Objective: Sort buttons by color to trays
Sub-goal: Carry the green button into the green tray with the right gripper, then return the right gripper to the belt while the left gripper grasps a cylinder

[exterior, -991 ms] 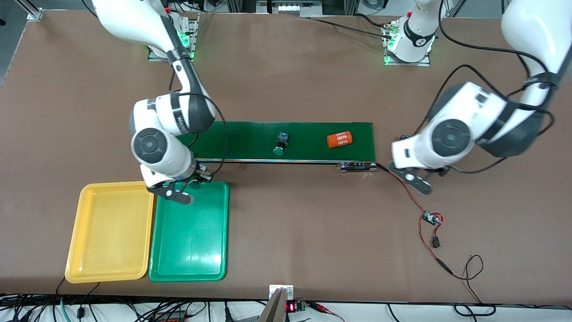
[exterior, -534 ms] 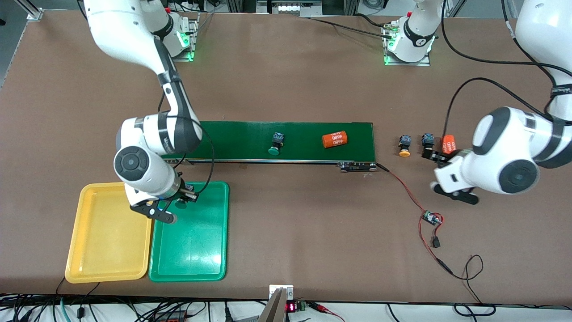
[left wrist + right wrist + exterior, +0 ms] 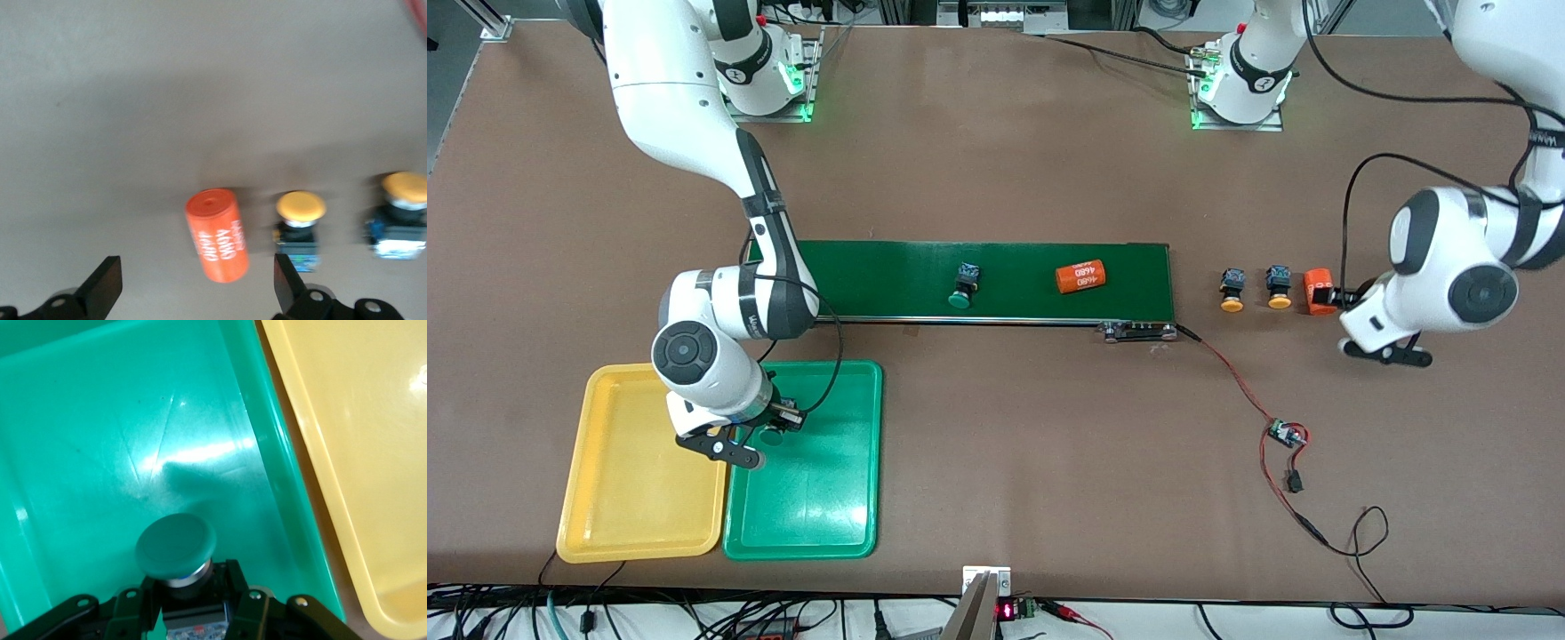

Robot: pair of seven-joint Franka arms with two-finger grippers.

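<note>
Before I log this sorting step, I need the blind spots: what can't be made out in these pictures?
- Front view: the right gripper over the green tray is mostly hidden by its own arm; its green button barely shows.
- Right wrist view: that button's body is hidden by the fingers and cut by the edge.
- Left wrist view: the orange cylinder has blurred print; the left gripper is cut at the edge.

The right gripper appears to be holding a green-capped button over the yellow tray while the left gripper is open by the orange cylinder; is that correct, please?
Not quite: the right gripper holds the green-capped button over the green tray, not the yellow tray, as the right wrist view shows. The rest holds: the left gripper is open by the orange cylinder.
</note>
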